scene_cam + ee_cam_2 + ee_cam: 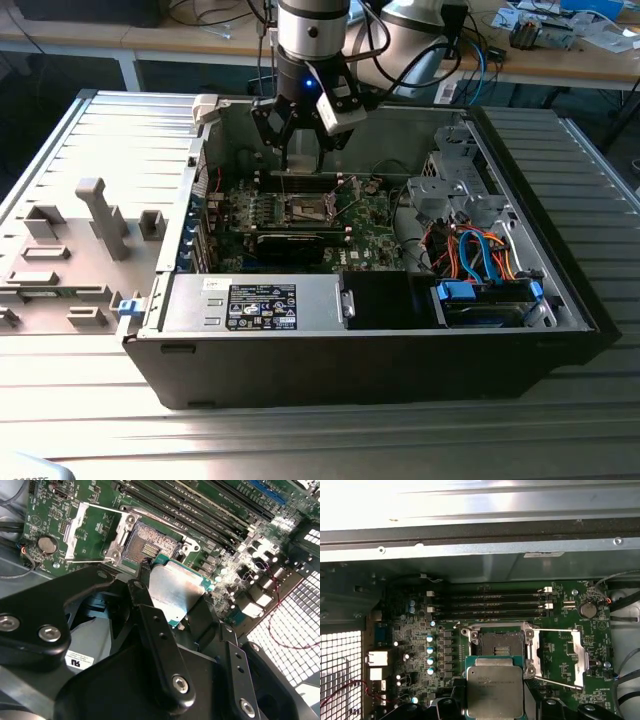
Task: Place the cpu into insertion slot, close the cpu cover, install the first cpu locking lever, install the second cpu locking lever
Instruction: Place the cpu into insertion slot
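While our tool (300, 150) grips the small, flat, silvery-topped square cpu (495, 692) by its edges, the dark square insertion slot (495, 642) in the green board (594, 630) lies bare just beyond the tool's tip. We judge every step left: the thin silvery cpu cover (578, 655) lies swung open beside the slot, its wire locking levers (554, 630) unlatched.

The exterior view looked down at an angle, from well back, on the whole open computer case (400, 350). Both wrist views looked from close by onto its motherboard (55, 510) (560, 650), sharing the insertion slot (152, 542) (500, 642).
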Available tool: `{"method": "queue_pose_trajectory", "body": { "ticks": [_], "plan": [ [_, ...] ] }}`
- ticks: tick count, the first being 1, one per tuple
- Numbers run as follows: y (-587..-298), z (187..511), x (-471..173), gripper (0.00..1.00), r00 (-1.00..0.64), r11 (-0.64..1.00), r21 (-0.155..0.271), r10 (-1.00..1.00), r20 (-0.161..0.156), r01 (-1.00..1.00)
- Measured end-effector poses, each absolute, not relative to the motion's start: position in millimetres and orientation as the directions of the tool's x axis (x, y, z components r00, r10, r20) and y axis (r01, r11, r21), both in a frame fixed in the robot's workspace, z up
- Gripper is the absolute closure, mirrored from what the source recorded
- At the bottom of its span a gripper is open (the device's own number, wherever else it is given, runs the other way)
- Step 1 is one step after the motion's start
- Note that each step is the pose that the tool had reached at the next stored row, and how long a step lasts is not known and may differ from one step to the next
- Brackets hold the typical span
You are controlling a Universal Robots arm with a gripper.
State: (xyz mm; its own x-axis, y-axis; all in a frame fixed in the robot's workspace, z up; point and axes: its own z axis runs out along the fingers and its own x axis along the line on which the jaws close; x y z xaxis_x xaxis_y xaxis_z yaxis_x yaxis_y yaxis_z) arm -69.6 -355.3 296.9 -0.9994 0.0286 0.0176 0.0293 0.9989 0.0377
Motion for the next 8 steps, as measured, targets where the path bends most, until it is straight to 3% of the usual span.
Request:
{"method": "queue_pose_trajectory", "body": {
  "ticks": [8],
  "plan": [
    [-355.3,292.4,-67.2,0.46,-0.999,0.999,0.038,0.029,0.018,0.029]
  ]
}}
